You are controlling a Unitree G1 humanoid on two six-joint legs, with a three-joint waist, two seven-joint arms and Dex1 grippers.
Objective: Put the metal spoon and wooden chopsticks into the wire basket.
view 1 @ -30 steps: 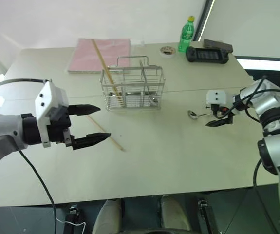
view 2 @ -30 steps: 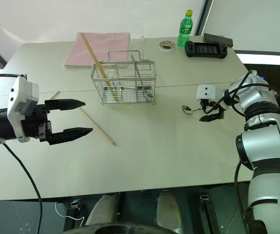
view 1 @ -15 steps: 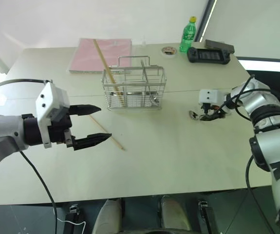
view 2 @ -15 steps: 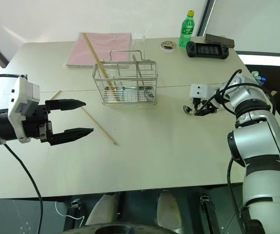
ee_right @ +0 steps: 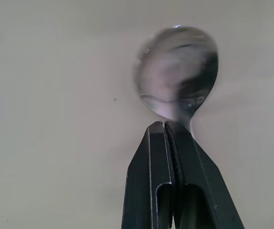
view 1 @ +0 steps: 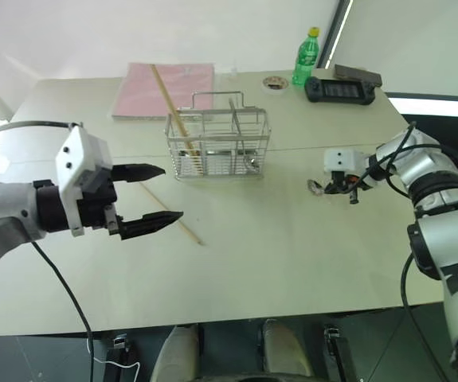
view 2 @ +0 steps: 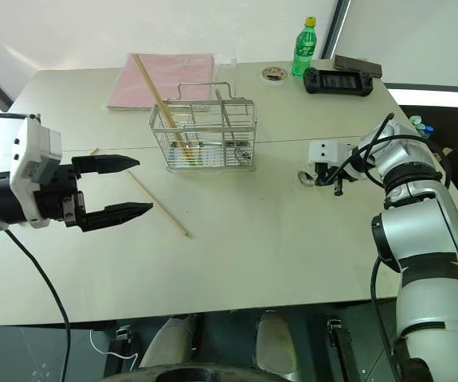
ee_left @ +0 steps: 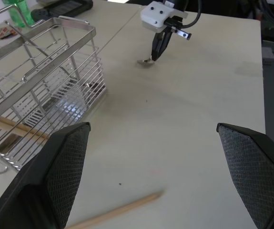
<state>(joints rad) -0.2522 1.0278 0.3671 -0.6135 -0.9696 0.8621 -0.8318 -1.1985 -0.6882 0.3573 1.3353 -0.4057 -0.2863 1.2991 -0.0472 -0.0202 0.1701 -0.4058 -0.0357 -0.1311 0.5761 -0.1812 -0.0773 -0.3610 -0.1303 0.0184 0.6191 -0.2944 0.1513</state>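
Two black fingers of our right gripper (ee_right: 171, 125) are shut, empty, over the metal spoon (ee_right: 178, 71) near the bench's (view 1: 292, 239) right edge, bowl pointing leftward; our left gripper (view 1: 153, 197) hangs open, aimed right, before the wire basket (view 1: 217, 146).

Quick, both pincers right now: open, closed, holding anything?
Left pincer: open, holding nothing, above the table.
Right pincer: closed, holding nothing, at the metal spoon's neck just behind its bowl, down at the table.

Left pincer (view 1: 150, 196) gapes wide; right pincer (ee_right: 167, 125) pinched together, angled down
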